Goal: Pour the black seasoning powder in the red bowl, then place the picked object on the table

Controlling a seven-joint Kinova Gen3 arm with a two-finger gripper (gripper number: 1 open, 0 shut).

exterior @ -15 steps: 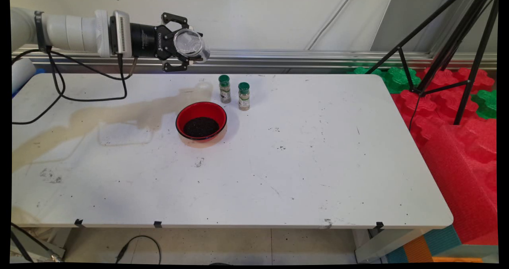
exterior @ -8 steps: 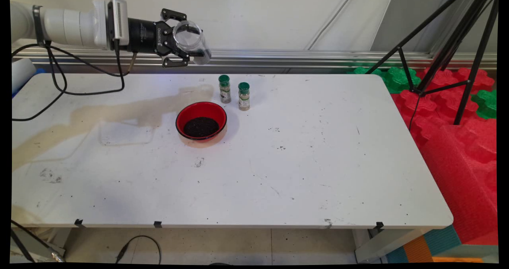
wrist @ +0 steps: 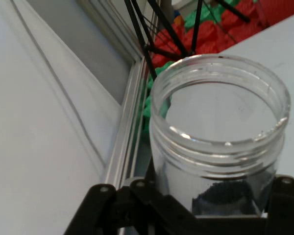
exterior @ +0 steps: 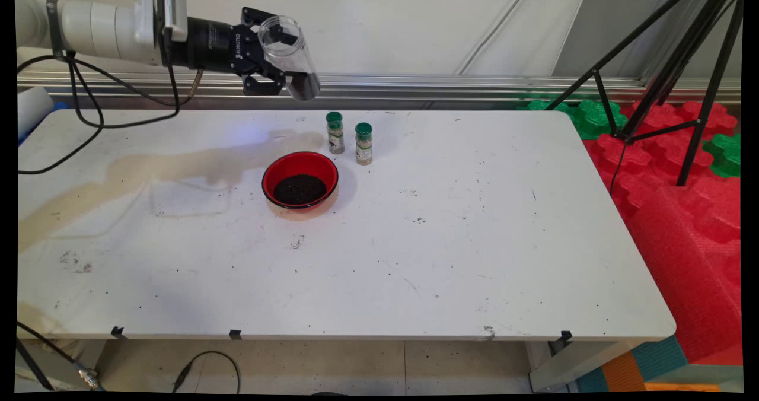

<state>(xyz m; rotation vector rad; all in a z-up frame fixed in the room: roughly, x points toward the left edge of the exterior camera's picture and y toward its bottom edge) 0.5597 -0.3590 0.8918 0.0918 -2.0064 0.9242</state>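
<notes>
My gripper (exterior: 270, 57) is high above the table's far edge, shut on a clear plastic jar (exterior: 289, 54). The jar leans with its open mouth up and to the left, and a little dark material lies at its bottom end. In the hand view the jar (wrist: 219, 132) fills the middle, mouth upward, with dark grains low inside and the black linkage around its base. Below and slightly right of the gripper, a red bowl (exterior: 300, 180) holding dark grains sits on the white table (exterior: 415, 241). Two green-capped spice bottles (exterior: 335, 132) (exterior: 363, 143) stand just behind the bowl.
A black tripod (exterior: 664, 69) stands at the right past the table's edge, over red and green foam blocks (exterior: 682, 169). Black cables (exterior: 89, 128) hang from the arm over the table's left rear. The arm's shadow (exterior: 166, 169) runs across the left side.
The gripper has risen and turned the jar from lying on its side toward upright, mouth now up and left. The dark grains have settled at its bottom. Bowl and bottles have not moved.
</notes>
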